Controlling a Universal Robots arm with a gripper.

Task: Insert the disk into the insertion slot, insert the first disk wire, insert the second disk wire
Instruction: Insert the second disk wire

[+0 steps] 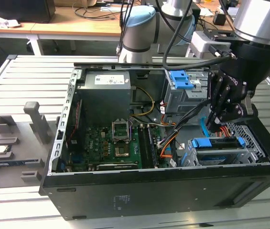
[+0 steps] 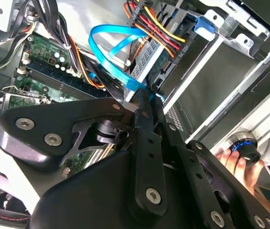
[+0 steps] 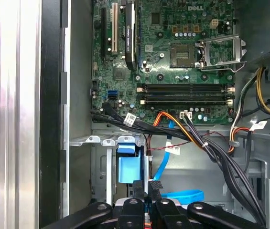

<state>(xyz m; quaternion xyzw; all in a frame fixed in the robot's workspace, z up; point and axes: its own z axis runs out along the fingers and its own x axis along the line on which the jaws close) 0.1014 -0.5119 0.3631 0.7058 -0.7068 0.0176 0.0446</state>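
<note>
Exterior view first: open computer case (image 1: 125, 200) lying on the slatted worktop (image 1: 25, 76), near its front edge, side panel off for access from above. Gripper (image 1: 216, 126) lowered into the case at the exterior view's right, right over the insertion slot (image 1: 250, 134), the low perforated cage in the case's front corner. Disk (image 1: 216, 143) already seated flat in that slot on its blue rails, so judged done. Seen in the second wrist view with fingers pressed close together, apparently pinching the second disk wire (image 2: 106, 47) just behind its plug, probably for a stiff, short hold that steers the plug toward the disk's socket. Rest of that light-blue ribbon left looping free over the bare metal case floor beside the motherboard (image 3: 173, 57), slack enough not to pull against the grip. First disk wire (image 2: 158, 26), the red-orange bundle with dark plug, running beside the cage; plugged in or not, cannot tell. Wrist tilted, likely to clear the taller bay with the blue latch (image 1: 181, 81).
</note>
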